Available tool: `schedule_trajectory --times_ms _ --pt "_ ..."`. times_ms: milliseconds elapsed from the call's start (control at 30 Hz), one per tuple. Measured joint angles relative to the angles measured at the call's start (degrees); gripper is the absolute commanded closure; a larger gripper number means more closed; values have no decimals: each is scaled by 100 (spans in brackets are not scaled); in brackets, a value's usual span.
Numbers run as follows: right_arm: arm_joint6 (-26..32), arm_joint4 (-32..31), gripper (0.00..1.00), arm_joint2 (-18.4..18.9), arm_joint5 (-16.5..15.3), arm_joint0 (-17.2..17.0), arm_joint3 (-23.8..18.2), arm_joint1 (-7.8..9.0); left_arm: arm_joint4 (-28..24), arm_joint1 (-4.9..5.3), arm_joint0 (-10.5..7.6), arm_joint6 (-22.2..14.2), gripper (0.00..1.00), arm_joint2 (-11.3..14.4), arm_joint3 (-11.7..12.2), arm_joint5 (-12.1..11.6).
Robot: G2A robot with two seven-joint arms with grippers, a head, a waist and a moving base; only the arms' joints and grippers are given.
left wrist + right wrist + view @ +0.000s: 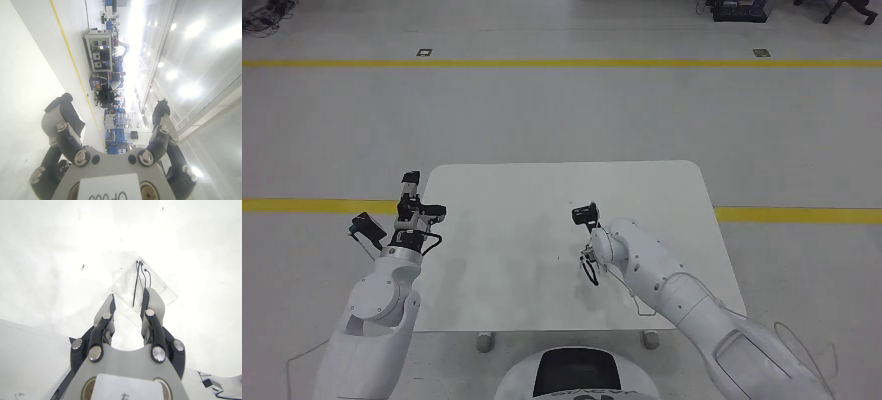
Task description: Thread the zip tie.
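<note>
My right end effector [129, 293] hangs open and empty just above the clear tray [168, 292] on the surface [47, 247] where thin black zip ties [137, 283] lie; light, springy and slick, I judge, so I'd pinch one strap mid-length.

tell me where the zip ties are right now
In the right wrist view, the black zip ties lie in a clear tray on the white table, just past the open right gripper.

Left gripper [113, 102]: spread wide, at table's [542, 185] left edge.
Right gripper [129, 293]: parted, pointing down over table's middle.
</note>
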Motion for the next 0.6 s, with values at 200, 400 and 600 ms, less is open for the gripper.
schedule_trajectory --times_ms 200,400,600 --pt "-69 38 75 -9 -6 33 174 -55 0 0 0 0 0 0 0 0" --pt "-107 53 79 -16 -2 61 311 -104 0 0 0 0 0 0 0 0" --pt "-170 89 74 -14 -33 93 473 -153 0 0 0 0 0 0 0 0"
